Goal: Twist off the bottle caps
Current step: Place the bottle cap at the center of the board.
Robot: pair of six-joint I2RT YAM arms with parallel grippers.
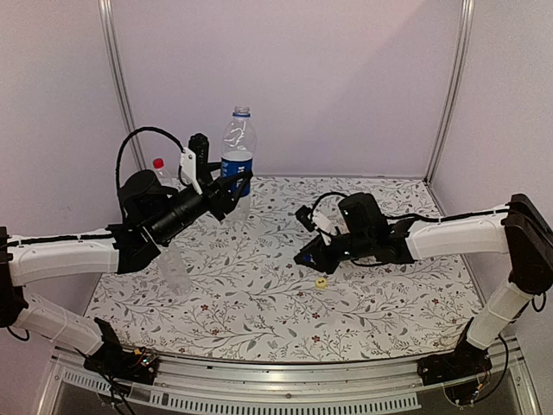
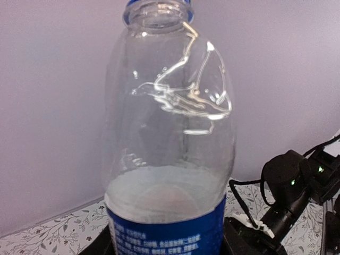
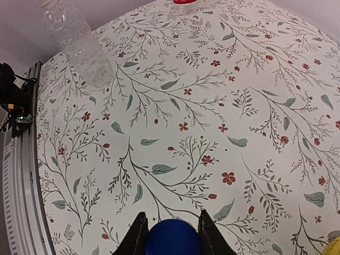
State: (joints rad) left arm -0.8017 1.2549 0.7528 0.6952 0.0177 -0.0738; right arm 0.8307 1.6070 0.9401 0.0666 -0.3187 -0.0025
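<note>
Right wrist view: right jaws pinch a blue cap — top external view: left jaws clasp the uncapped blue-label bottle at its label

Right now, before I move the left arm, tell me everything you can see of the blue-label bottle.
The blue-label bottle is clear plastic, upright near the back of the table. Its neck is open, cap off, with a blue ring below the rim. It looks empty; glare streaks the shoulder. A blue label with white print wraps the lower body. The left claw grips it at the label from both sides. Whether its base rests on the table is hidden.
</note>
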